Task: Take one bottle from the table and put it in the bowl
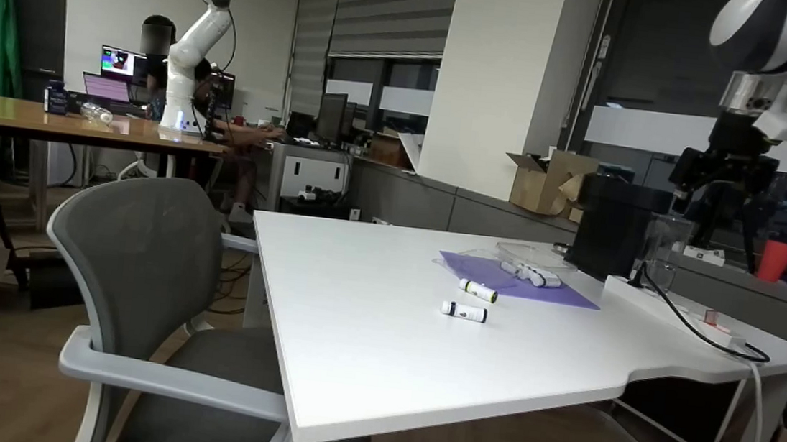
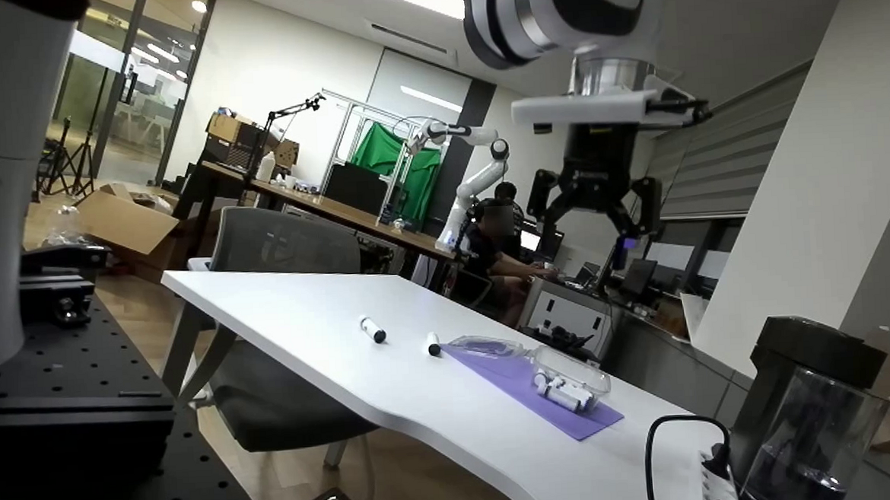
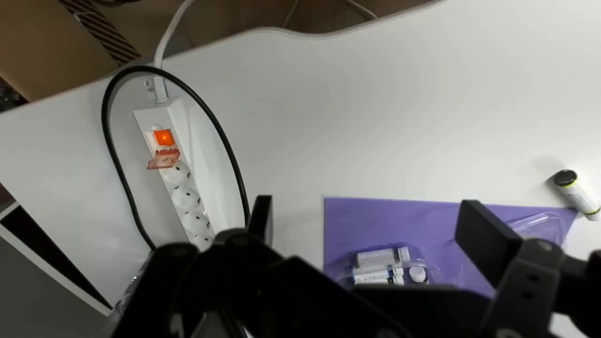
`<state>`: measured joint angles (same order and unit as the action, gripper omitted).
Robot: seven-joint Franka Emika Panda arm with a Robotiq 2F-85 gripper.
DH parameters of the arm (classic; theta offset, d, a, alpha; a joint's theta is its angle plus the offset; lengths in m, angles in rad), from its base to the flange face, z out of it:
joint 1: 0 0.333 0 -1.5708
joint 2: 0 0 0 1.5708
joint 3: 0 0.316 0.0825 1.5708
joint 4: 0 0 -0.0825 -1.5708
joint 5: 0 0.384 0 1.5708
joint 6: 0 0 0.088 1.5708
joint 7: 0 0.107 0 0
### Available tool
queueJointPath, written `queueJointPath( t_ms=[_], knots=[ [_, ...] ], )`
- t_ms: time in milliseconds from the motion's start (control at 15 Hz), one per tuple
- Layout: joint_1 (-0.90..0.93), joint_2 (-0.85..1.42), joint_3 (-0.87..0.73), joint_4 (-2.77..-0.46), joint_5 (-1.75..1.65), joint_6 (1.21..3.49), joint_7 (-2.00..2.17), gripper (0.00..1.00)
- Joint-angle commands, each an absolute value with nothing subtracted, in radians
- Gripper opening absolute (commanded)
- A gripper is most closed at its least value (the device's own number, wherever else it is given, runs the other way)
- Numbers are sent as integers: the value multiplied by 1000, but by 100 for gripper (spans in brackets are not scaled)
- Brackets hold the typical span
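Pincer [image 3: 368, 227] nearest the wrist camera, fingers wide apart, held above the desk [image 3: 399, 117]. Yellow-banded bottle [image 3: 580, 196] on its side, below and well apart from the pincer, right of it in the wrist view, at a corner of the purple mat [image 3: 357, 223]. Dark-banded bottle [image 1: 465, 312] likewise lying, farther from the mat.

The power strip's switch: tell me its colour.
The switch is bright orange, showing best in the wrist view.

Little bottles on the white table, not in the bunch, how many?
2: a white cylindrical bottle with a yellow ring by the flat purple mat, a white cylindrical bottle with dark bands farther from it. More may be hidden.
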<state>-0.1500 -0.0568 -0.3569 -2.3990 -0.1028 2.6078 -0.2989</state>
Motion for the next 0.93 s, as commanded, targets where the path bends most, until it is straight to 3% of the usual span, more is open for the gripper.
queueJointPath(
  t_ms=[0, 400, 467, 867],
  knots=[
    [-177, 190, -296, -2150, -1, 2555, -297, 100],
    [-242, 441, -202, -1798, 26, 2378, -281, 100],
    [-241, 367, -200, -1936, 9, 2464, -285, 100],
    [-255, 435, -187, -1824, 9, 2407, -285, 100]
  ],
)
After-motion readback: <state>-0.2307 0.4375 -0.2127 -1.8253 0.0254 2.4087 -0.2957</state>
